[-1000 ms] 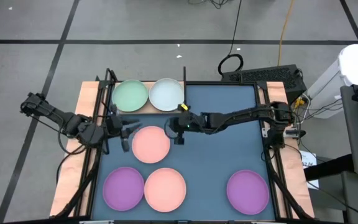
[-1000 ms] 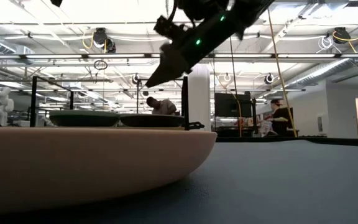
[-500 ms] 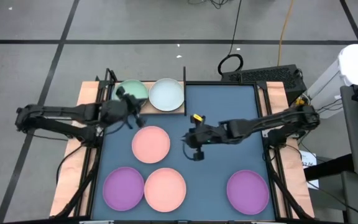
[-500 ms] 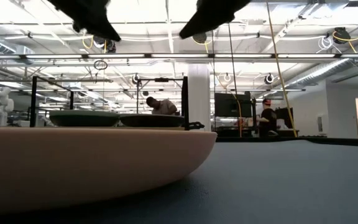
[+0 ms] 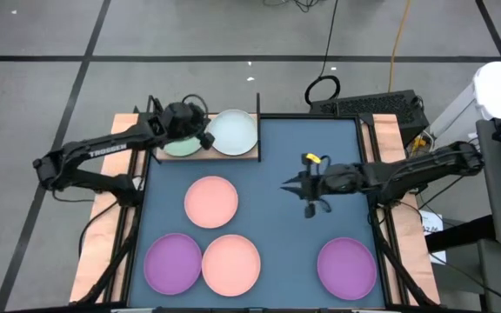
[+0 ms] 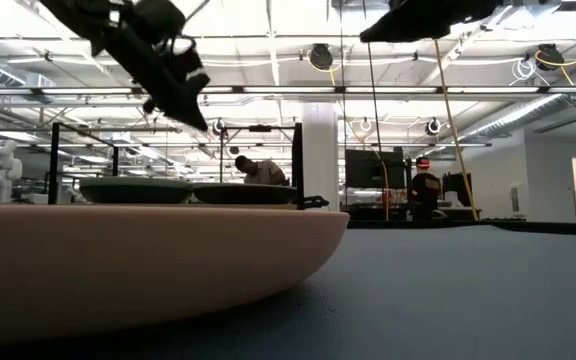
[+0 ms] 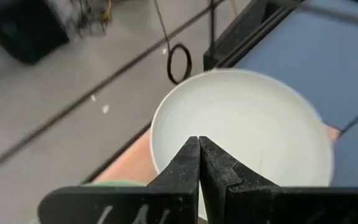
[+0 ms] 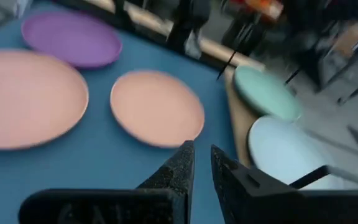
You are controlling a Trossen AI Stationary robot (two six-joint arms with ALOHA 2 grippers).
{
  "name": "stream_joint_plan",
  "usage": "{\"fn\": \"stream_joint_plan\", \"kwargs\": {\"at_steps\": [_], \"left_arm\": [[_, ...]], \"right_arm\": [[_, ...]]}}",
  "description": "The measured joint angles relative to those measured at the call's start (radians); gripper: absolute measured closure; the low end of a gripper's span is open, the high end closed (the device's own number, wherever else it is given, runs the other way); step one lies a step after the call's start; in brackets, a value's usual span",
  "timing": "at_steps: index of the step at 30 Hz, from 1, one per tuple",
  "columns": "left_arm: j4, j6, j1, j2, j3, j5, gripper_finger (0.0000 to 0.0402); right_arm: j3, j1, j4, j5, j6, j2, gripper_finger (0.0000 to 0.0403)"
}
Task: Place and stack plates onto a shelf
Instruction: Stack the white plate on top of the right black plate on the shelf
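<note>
On the wooden shelf point(image 5: 226, 157) at the far left lie a pale green plate point(image 5: 174, 144) and a pale blue-white plate point(image 5: 236, 130), side by side. My left gripper point(image 7: 199, 140) hovers shut over them, above their neighbouring rims point(image 5: 207, 139). On the blue-grey mat lie two pink plates point(image 5: 211, 201) point(image 5: 230, 263) and two purple plates point(image 5: 173, 263) point(image 5: 346, 266). My right gripper point(image 5: 287, 184) hangs above the bare mat right of centre. Its fingers point(image 8: 201, 148) are a little apart with nothing between them.
Black frame posts point(image 5: 257, 104) stand at the shelf's corners. A pink plate's rim point(image 6: 118, 260) fills the near left of the low view. Bare mat point(image 5: 320, 148) lies at the far right. A keyboard point(image 5: 368, 106) sits beyond the far edge. People stand in the room behind.
My left gripper has swung from beside the far pink plate toward the table's far edge and now hangs over the shelf; its fingers have shut on nothing. My right gripper has drawn back from beside the shelf toward the table's right edge and risen. No plate has moved.
</note>
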Motion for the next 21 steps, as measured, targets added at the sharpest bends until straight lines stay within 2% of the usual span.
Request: {"fn": "stream_joint_plan", "kwargs": {"at_steps": [7, 21], "left_arm": [[-0.009, -0.068, 0.091, 0.090, 0.000, 0.108, 0.0400], [0.036, -0.062, 0.129, 0.225, 0.000, 0.113, 0.0400]], "right_arm": [[-0.151, -0.001, 0.203, 0.000, -0.039, -0.134, 0.0362], [-0.160, -0.001, 0.210, 0.000, -0.042, -0.151, 0.0362]]}}
